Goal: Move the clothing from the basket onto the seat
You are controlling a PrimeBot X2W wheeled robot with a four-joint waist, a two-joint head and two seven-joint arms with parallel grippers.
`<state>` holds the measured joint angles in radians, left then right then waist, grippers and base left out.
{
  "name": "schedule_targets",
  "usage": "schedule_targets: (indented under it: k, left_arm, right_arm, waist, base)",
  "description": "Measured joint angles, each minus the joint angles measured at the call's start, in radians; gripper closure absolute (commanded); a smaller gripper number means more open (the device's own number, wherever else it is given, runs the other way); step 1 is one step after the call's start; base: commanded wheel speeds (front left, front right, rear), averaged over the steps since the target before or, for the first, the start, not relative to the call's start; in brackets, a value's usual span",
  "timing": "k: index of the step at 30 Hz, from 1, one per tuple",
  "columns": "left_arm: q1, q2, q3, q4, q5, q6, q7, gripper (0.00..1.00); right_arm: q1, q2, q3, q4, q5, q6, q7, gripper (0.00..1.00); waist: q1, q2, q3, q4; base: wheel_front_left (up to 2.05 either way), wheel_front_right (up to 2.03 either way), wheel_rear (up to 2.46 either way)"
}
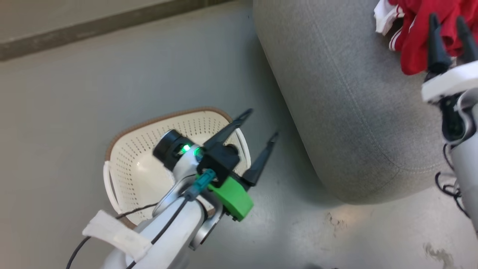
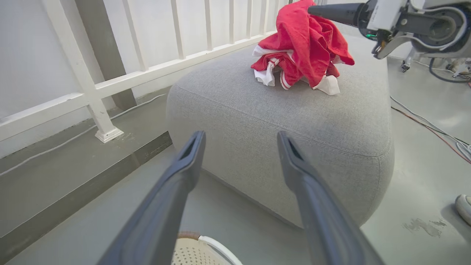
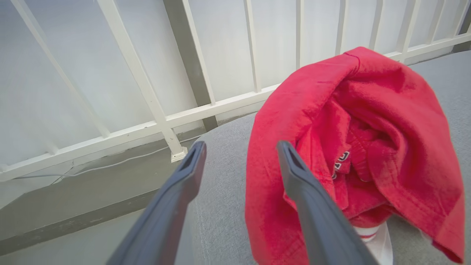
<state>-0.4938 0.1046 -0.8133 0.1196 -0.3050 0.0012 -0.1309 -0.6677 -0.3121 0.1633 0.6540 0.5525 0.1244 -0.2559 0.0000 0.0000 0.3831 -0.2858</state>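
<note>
On the far right part of the grey seat (image 1: 336, 93), the clothing (image 1: 410, 41) lies in a crumpled red heap with white cuffs and striped trim showing at its edges. The right gripper (image 1: 446, 18) hovers at the near side of the heap with its two dark fingers spread apart. In the right wrist view one finger crosses in front of the red cloth, and nothing is pinched between the two. In the left wrist view a fingertip of that gripper reaches the top of the heap; whether it touches the cloth cannot be told.

The basket (image 1: 138, 164) stands on the grey floor (image 1: 74, 112) to the left of the seat, just apart from it, its perforated cream inside showing. The left gripper (image 1: 262, 122) hangs above the basket's right rim, fingers wide apart and holding nothing, pointing toward the seat. A white railing (image 2: 147, 73) runs along the far side of the seat, and cables (image 2: 430, 125) trail over the floor to its right.
</note>
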Motion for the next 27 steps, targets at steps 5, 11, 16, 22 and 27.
schedule_targets:
  k: [5,11,16,22,27]
  left_arm:
    - [0.041,0.003,0.039,0.021,-0.002,0.055,-0.023,0.00]
    - [0.099,0.001,0.082,0.034,-0.024,0.092,-0.047,0.00]
    - [0.143,0.002,0.153,0.036,-0.046,0.106,-0.065,0.00]
    - [0.193,0.005,0.227,0.039,-0.060,0.115,-0.081,0.00]
    - [0.240,0.010,0.290,0.042,-0.061,0.123,-0.091,0.00]
  right_arm:
    - [0.063,0.022,0.038,-0.065,-0.008,0.000,0.000,0.00]
    - [0.118,0.039,0.067,-0.169,-0.016,0.000,0.000,0.00]
    - [0.167,0.067,0.109,-0.233,-0.029,0.000,0.000,0.00]
    - [0.224,0.077,0.142,-0.277,-0.061,0.000,0.000,0.00]
    - [0.282,0.081,0.162,-0.299,-0.085,0.000,0.000,0.00]
  waist:
    - [0.0000,0.0000,-0.053,0.014]
    - [0.0000,0.0000,-0.110,0.040]
    - [0.0000,0.0000,-0.149,0.065]
    - [0.0000,0.0000,-0.188,0.085]
    - [-0.0001,0.0000,-0.224,0.103]
  base:
    - [0.00,0.00,0.00]
    - [0.00,0.00,0.00]
    - [0.00,0.00,0.00]
    - [0.00,0.00,0.00]
    - [0.00,0.00,0.00]
